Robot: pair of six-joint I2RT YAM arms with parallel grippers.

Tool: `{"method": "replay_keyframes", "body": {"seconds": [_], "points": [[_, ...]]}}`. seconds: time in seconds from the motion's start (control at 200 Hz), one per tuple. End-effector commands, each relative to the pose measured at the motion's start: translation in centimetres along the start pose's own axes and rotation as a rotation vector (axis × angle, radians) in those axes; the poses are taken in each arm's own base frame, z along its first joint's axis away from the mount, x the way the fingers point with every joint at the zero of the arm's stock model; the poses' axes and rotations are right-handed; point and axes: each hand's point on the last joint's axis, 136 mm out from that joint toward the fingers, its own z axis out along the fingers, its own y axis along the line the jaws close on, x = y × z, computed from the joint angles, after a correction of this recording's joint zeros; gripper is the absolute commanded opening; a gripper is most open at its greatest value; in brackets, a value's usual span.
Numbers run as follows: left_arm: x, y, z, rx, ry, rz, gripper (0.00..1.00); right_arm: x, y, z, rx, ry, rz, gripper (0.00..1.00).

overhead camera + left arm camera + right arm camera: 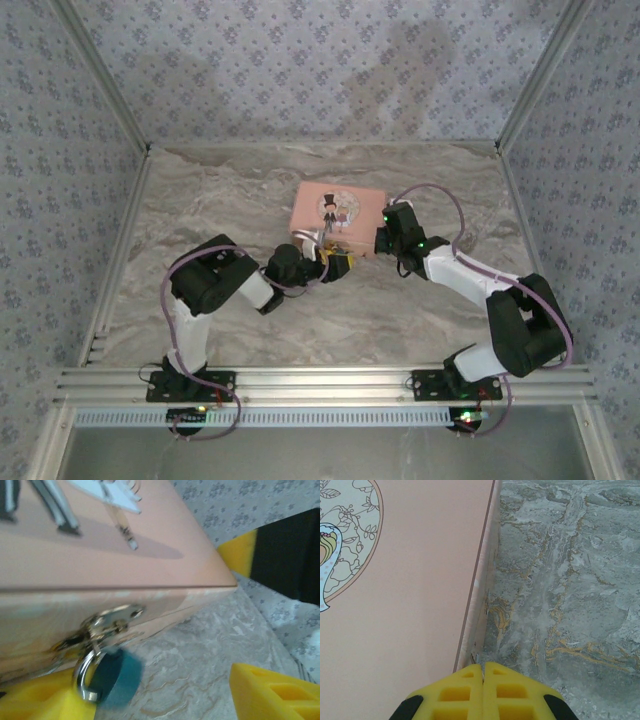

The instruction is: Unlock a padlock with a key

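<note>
On box [100, 555] hasp [114, 619], padlock [114, 679] (teal), hanging

No text can be read

The pink box [308, 203] carries only a drawing [335, 209] on its lid, two cartoon figures inside an oval frame, with no lettering that can be made out. The teal padlock [117, 677] hanging from the box's hasp is blurred, and any brand or number on its body is illegible.
</note>
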Motion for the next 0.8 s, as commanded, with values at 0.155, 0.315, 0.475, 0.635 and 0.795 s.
{"method": "replay_keyframes", "body": {"seconds": [0.155,0.315,0.475,0.635,0.795], "points": [[-1.8,-2.3,0.7,0.096,-0.047,0.007,0.69,0.8,0.6,0.2,-0.026,0.017,-0.002,0.0],[-1.2,-1.0,1.1,0.064,-0.03,-0.046,0.67,0.9,0.7,0.2,-0.026,0.019,-0.007,0.0],[-0.2,0.5,0.7,0.026,-0.006,-0.102,0.66,0.9,0.7,0.0,-0.027,0.017,-0.009,0.0],[0.4,1.6,-0.2,-0.013,0.016,-0.124,0.66,1.0,0.6,0.0,-0.027,0.016,-0.007,0.0],[0.3,2.1,-0.4,-0.017,0.033,-0.138,0.6,1.2,0.6,0.0,-0.026,0.018,-0.006,0.0]]}}
